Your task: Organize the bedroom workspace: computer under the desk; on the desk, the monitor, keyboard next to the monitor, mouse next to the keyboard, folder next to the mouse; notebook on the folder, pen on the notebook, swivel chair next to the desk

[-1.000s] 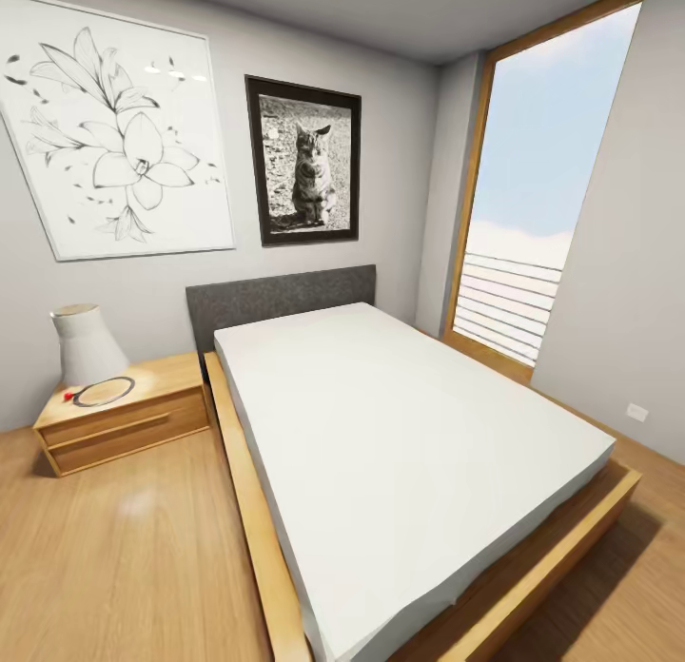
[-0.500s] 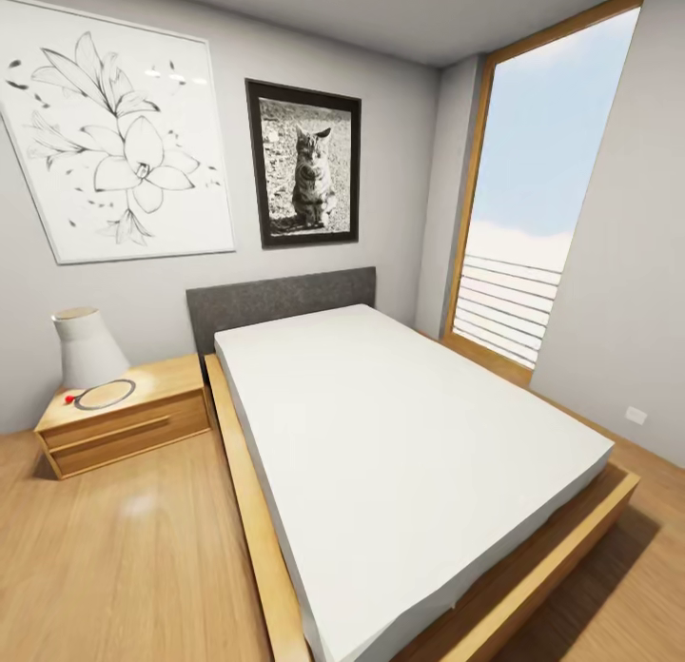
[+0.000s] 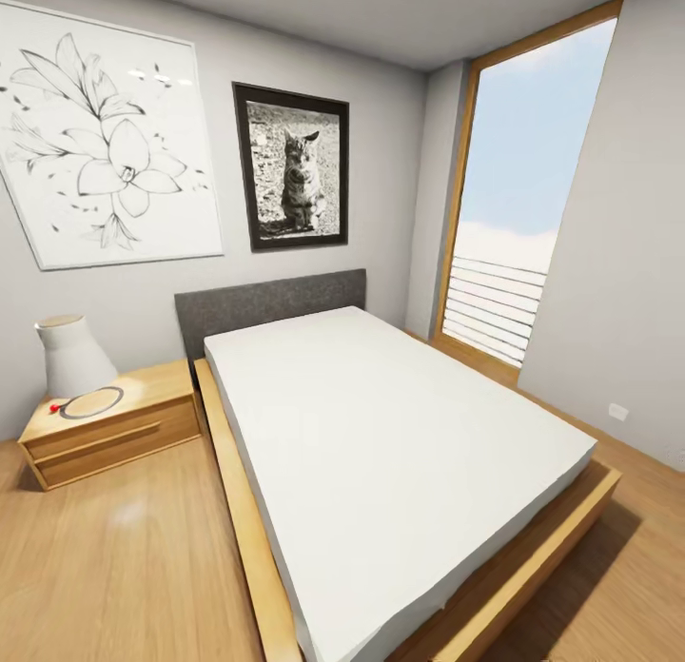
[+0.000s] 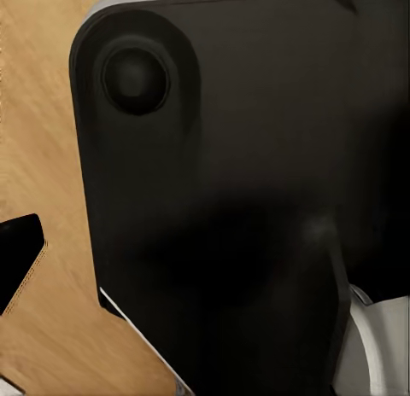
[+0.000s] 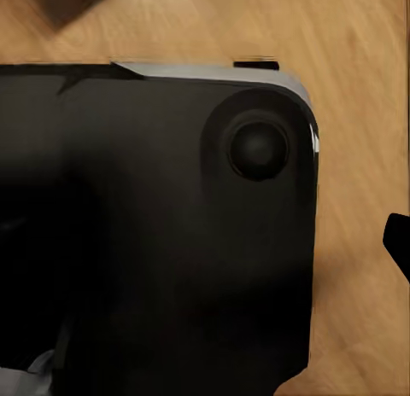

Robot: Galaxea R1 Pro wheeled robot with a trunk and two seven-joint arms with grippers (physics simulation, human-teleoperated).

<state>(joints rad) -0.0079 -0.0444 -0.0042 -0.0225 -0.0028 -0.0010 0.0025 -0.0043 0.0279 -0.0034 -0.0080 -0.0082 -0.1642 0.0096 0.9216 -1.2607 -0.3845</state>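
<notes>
- Bedroom is about all there is of the job here: grey walls, wooden floor (image 3: pixel 124 567), robot apparently on its way. I can't spot the desk, chair, folder or the rest from this angle, so where they sit is anyone's guess.
- Landmark is the bed (image 3: pixel 381 453), a white mattress on a low wooden frame, with a grey headboard (image 3: pixel 271 305) at its far end against the wall.
- Beside the bed at the head end stands a wooden nightstand (image 3: pixel 109 434). On it are a white lamp (image 3: pixel 68 358) and a thin dark ring with a small red dot (image 3: pixel 90 402), lying flat.
- On the wall above the headboard hangs a framed cat photo (image 3: pixel 292 167), with a big flower drawing (image 3: pixel 105 139) further along, above the nightstand.
- On the bed's other side, a tall window (image 3: pixel 518 196) with a wooden frame.
- Both wrist cameras look down at the floor past dark robot body panels (image 4: pixel 231 183); can't tell whether the jaws on either arm are apart or together.
- My guess on handling: the folder and notebook are thin and light, so pinch an edge; the pen rolls, so grab its middle.
</notes>
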